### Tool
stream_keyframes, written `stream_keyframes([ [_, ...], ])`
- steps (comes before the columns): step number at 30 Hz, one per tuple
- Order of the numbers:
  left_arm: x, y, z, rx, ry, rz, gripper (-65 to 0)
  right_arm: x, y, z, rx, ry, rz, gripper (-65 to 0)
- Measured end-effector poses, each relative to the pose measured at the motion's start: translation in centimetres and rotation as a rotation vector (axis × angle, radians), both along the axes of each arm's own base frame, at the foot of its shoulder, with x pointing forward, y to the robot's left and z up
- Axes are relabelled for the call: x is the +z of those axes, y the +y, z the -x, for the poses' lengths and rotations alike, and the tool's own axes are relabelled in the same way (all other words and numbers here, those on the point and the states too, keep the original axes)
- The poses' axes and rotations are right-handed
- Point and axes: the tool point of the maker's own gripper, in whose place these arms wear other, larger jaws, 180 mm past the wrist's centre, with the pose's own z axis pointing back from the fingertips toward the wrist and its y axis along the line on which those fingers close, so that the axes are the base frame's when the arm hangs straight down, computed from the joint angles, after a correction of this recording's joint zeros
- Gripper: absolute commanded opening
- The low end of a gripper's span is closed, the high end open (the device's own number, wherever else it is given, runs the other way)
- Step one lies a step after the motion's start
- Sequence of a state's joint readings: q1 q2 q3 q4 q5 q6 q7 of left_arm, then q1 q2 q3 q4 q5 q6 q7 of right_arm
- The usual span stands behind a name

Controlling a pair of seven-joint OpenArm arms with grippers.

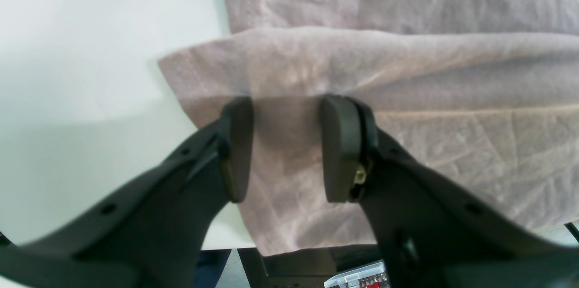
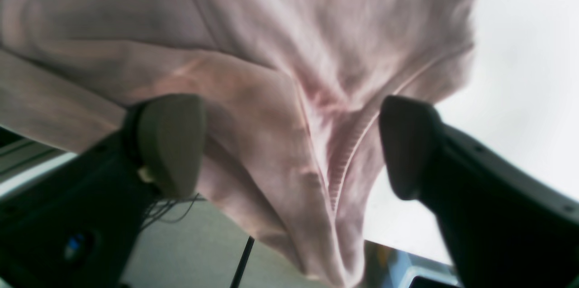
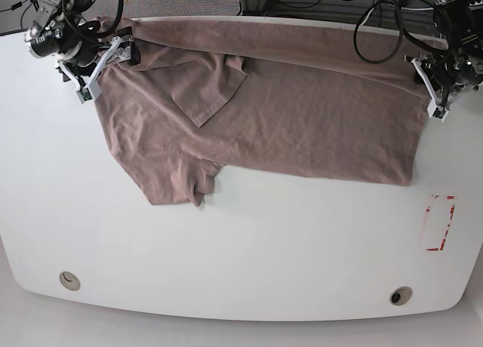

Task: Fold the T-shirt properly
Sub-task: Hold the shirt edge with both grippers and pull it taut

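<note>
T-shirt (image 3: 287, 113) fabric fills the gap between both grippers' fingers; bare white table (image 3: 241, 256) lies open outward of the fingers, beyond the cloth's edge.

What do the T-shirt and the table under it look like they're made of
T-shirt: soft woven or knit fabric, probably cotton, matte dusty pink-brown; it creases finely, drapes limply, and the neckline shows ribbing in the right wrist view.
Table: smooth, hard white surface, likely laminate or painted board; flat, faintly glossy, with round fittings near its front edge. Exact material unclear.
</note>
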State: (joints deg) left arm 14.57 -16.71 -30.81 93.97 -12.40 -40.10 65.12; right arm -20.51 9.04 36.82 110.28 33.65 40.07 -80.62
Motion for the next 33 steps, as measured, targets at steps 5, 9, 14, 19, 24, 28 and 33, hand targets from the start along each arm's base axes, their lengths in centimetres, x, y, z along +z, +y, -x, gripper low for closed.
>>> stream_keyframes([
  [5, 0.0, 0.0, 0.0, 0.0, 0.0, 0.0, -41.1, -1.0, 0.1, 0.8, -0.012, 0.036, -0.022, -37.3],
  [9, 0.0, 0.0, 0.0, 0.0, 0.001, -0.002, -41.1, -1.1, 0.1, 1.0, -0.014, 0.042, -0.02, -49.5],
  [14, 0.0, 0.0, 0.0, 0.0, 0.0, 0.0, -41.1, -0.9, 0.2, 1.3, -0.01, 0.035, -0.018, -57.1],
  [19, 0.0, 0.0, 0.0, 0.0, 0.0, -0.002, -41.1, -0.6, 0.0, 2.1, -0.006, 0.045, -0.001, -57.4],
  [24, 0.0, 0.0, 0.0, 0.0, 0.001, -0.001, -41.1, -0.5, -0.7, 3.1, -0.038, 0.053, 0.003, -57.4],
  [28, 0.0, 0.0, 0.0, 0.0, 0.001, -0.002, -41.1, -0.6, -1.7, 4.3, -0.065, 0.077, 0.025, -57.4],
  [33, 0.1, 0.3, -0.1, -0.009, 0.006, -0.011, -41.1, -0.6, -2.0, 5.6, -0.081, 0.096, 0.016, -57.2],
])
